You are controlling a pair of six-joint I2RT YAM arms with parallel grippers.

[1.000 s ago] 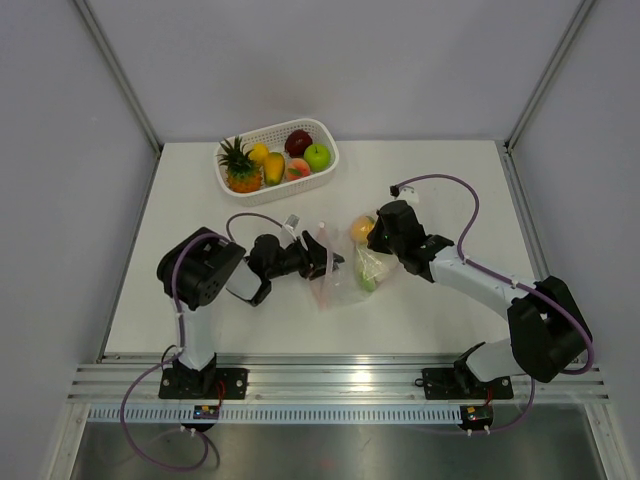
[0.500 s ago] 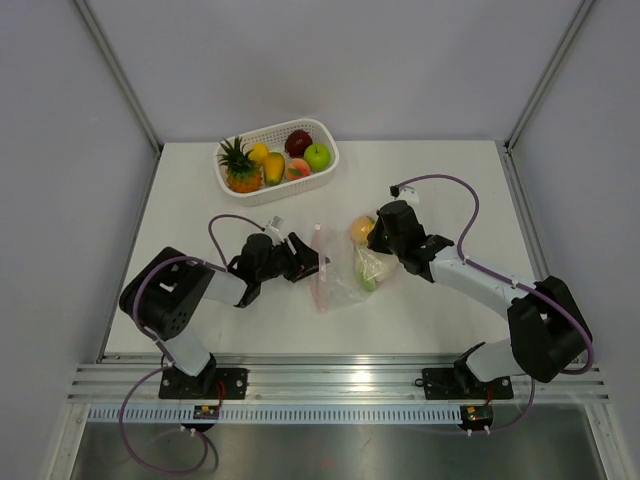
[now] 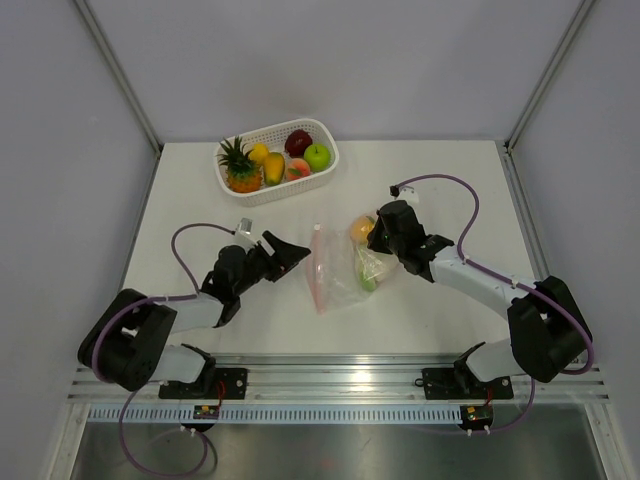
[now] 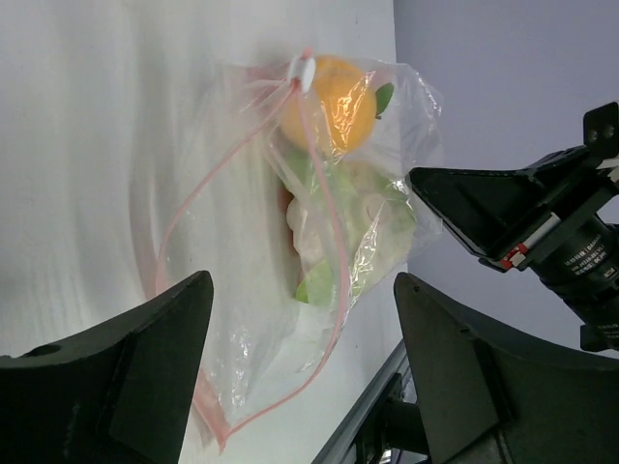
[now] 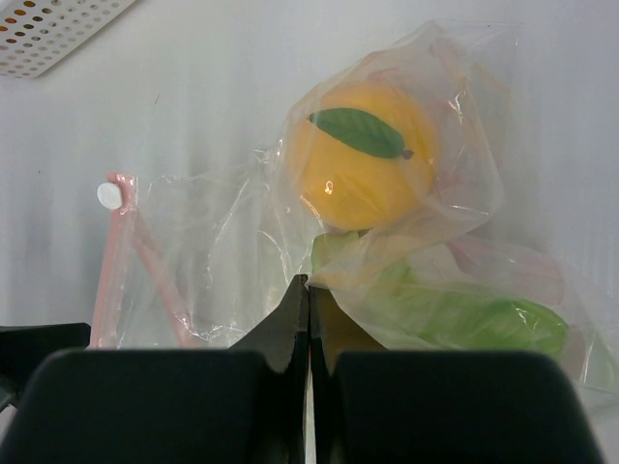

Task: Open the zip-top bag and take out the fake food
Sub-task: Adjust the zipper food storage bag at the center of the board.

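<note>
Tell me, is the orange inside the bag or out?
Inside. The orange shows through the clear plastic of the zip-top bag, which wraps around it in both wrist views.
</note>
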